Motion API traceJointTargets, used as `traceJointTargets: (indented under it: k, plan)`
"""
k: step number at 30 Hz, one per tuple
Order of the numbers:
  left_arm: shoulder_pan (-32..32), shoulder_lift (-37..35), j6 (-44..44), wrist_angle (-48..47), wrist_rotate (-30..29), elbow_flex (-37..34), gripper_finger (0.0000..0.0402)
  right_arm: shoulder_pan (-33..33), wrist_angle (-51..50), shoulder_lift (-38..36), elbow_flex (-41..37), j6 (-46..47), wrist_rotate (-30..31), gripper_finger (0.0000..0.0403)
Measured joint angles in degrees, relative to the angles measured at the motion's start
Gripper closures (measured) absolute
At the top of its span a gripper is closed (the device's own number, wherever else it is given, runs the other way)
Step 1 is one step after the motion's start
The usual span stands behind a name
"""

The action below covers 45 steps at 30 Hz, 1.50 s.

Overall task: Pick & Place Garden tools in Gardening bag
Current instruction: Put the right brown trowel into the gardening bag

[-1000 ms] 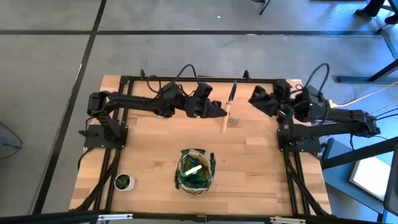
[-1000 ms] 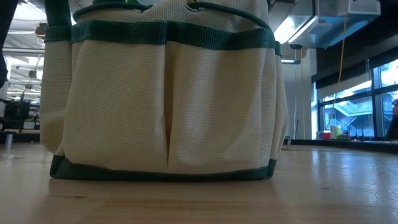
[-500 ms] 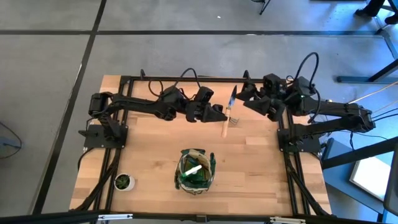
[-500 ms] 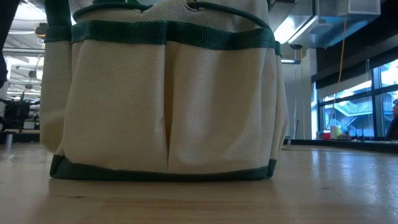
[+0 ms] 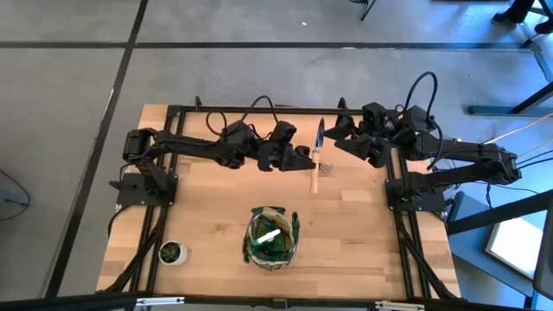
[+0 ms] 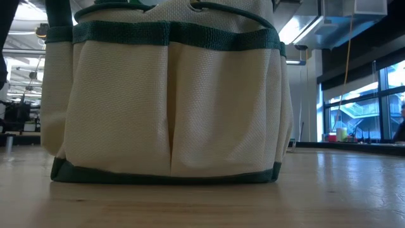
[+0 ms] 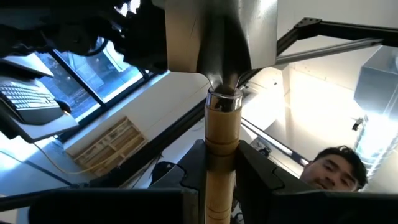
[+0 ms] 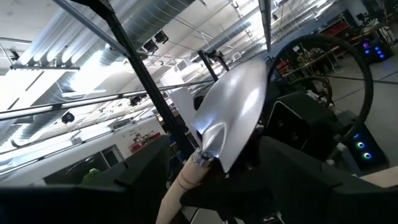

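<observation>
A trowel [image 5: 316,160] with a wooden handle and a silver blade [image 8: 233,112] hangs over the far middle of the table. Its blade points toward the far edge. My left gripper [image 5: 304,159] reaches in from the left and is shut on its handle. My right gripper [image 5: 335,138] stands open at the blade, one finger on either side and apart from it. The gardening bag [image 5: 273,238] stands on its base near the front middle, with a white-and-green thing inside. In the low view the bag [image 6: 171,107] fills most of the picture. My left gripper pinches the trowel's wooden handle [image 7: 222,134] between its two fingers [image 7: 252,171], just below the metal collar at the blade end. The fingers come from the table's left, slanting upward, and lie across the handle. The trowel is lifted clear of the table.
A small potted plant [image 5: 172,251] sits at the near left corner. Black frame rails [image 5: 259,109] run along the table's far edge and sides. Bare wood lies between the trowel and the bag. A person's face [image 7: 333,171] shows beyond the table in the left wrist view.
My right gripper has moved toward the table's left, up to the trowel's blade, and its fingers have spread open. The trowel stays in my left gripper.
</observation>
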Motion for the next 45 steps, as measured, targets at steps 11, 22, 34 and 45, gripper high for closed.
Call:
traceJointTargets:
  k: [11,22,34,45]
  plan:
    - [-0.3,0.0,-0.3,1.3,0.9,0.0,0.0353,0.0,1.1,2.5,0.0,0.8,0.9,0.0151]
    - [-0.5,0.0,0.0,0.9,1.1,0.0,0.0353,0.0,15.2,7.4,-0.1,8.0,-2.4,0.0151]
    - [-0.3,-0.1,0.1,0.0,1.0,0.0,0.0353,0.0,19.2,9.0,2.2,9.2,-4.7,0.0151]
    - [0.3,-0.1,0.3,-0.5,0.1,0.1,0.0353,0.7,13.1,10.9,7.9,7.0,-9.7,0.0151]
